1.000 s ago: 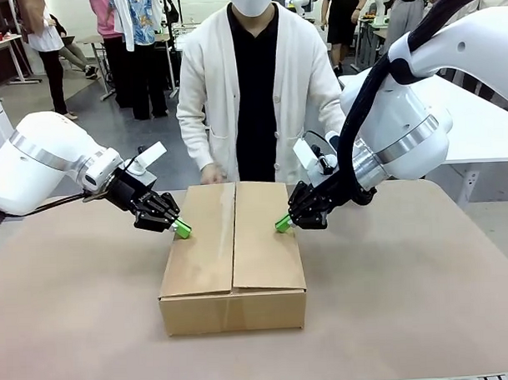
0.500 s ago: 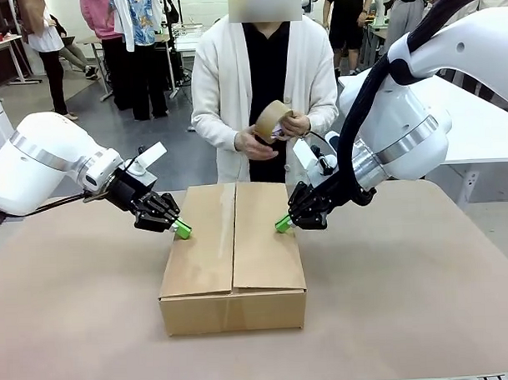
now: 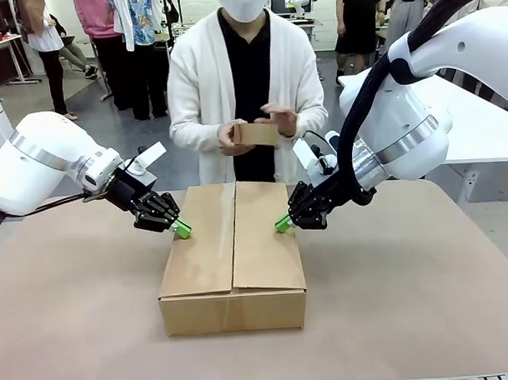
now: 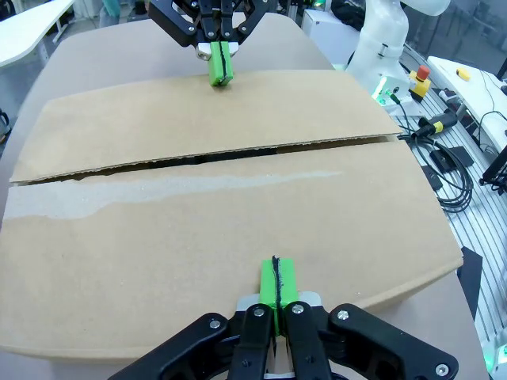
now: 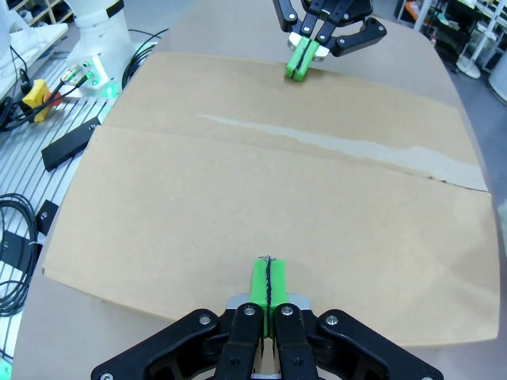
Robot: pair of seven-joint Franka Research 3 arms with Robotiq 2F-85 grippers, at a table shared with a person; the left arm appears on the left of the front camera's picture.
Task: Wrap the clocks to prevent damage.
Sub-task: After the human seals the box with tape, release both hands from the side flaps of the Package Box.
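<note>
Your left claw (image 3: 182,230) has its green pads pressed together with nothing between them, tips down on the box (image 3: 232,257) about midway along its left flap, near that flap's outer edge. Your right claw (image 3: 283,224) is the same, pads together and empty, tips on the right flap at about the same depth. In the left wrist view you see your left claw (image 4: 276,289) low in the picture at the near edge of the cardboard, and your right claw (image 4: 221,70) across the box at the top. The right wrist view mirrors this, with the right claw (image 5: 269,289) near and the left claw (image 5: 299,62) far.

Both flaps lie down, and the seam (image 4: 206,158) between them gapes a dark sliver along part of its length. A pale streak (image 4: 158,194) runs beside it; you cannot tell what it is. With the flaps down the box's inside is hidden, so you cannot tell where the clocks lie.

Beyond the box a person stands at the far edge of the table (image 3: 408,301), holding a tape roll (image 3: 256,135) at chest height, one hand (image 3: 231,137) at its side. It is edge-on and reads as a plain brown slab, its hole out of sight. The arms' upper parts are cut off at the picture's edges.
</note>
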